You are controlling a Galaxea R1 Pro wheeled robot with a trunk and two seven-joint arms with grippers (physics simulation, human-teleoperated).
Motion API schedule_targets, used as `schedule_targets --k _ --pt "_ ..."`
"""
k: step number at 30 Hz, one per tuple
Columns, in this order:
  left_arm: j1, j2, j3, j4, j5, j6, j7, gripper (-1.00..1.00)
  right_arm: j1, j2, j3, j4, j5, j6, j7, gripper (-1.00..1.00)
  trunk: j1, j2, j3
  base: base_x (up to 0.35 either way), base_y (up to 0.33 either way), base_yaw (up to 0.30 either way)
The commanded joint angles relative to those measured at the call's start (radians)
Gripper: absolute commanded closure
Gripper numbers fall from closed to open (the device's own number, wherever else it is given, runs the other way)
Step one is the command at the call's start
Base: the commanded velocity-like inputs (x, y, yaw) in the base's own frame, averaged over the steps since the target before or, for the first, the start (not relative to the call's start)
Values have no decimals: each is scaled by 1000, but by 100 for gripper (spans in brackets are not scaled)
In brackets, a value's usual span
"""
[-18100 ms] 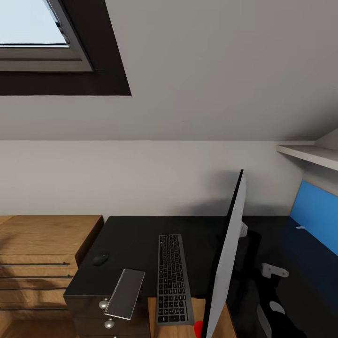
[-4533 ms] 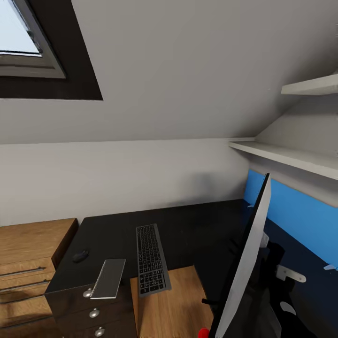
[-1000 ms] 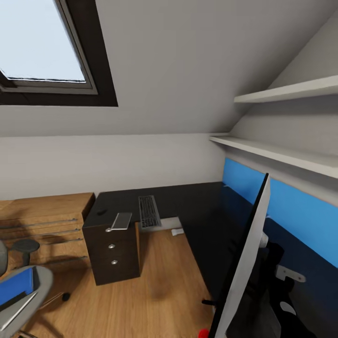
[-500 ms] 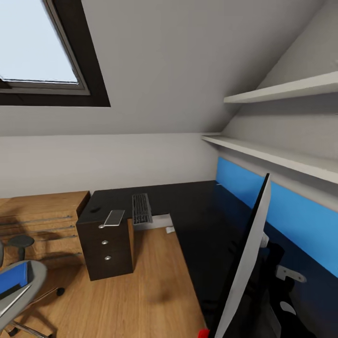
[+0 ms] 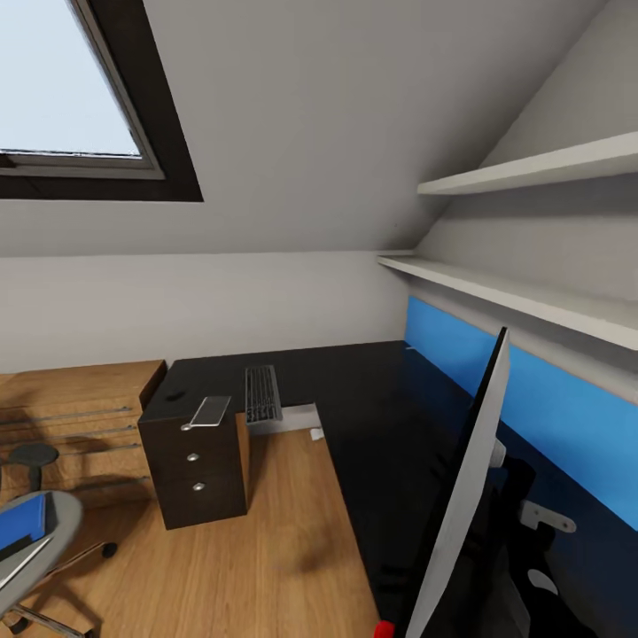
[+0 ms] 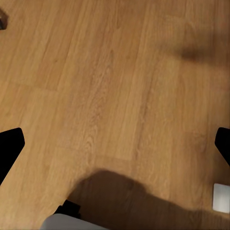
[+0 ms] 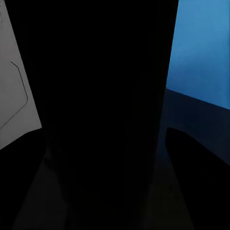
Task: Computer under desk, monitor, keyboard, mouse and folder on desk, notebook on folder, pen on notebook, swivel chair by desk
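Observation:
The monitor [image 5: 468,496] stands edge-on at the lower right of the head view, its red light [image 5: 383,629] at the bottom. It is carried by my right gripper [image 5: 507,486], which is shut on its back. The black desk [image 5: 372,416] lies ahead. On its far end lie the keyboard [image 5: 262,394], the mouse [image 5: 175,395] and the notebook [image 5: 207,412]. At the lower left, the swivel chair [image 5: 40,540] holds the blue folder [image 5: 19,525]. My left gripper [image 6: 115,148] hangs open over the wooden floor. I cannot make out the pen.
The desk's drawer unit [image 5: 199,465] with silver knobs stands beside a wooden dresser [image 5: 80,416]. A pale box [image 5: 297,416] sits under the desk edge. A blue wall panel [image 5: 532,390] and white shelves [image 5: 514,297] run along the right wall.
The camera has backed away from the desk's far end and turned, so the keyboard looks smaller and the chair with the folder has come into view. The monitor keeps its place in the picture.

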Motion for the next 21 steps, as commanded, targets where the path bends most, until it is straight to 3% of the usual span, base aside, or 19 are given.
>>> schedule_targets --k 1,21 --pt "-1 1 -9 0 10 -6 8 -100 -2 0 -3 0 16 -2 -4 100 0 -2 -2 0 -5 0" --pt "0 1 -8 0 12 -6 8 -100 -2 1 -3 0 16 -3 -5 100 0 -2 -2 53 -24 0"
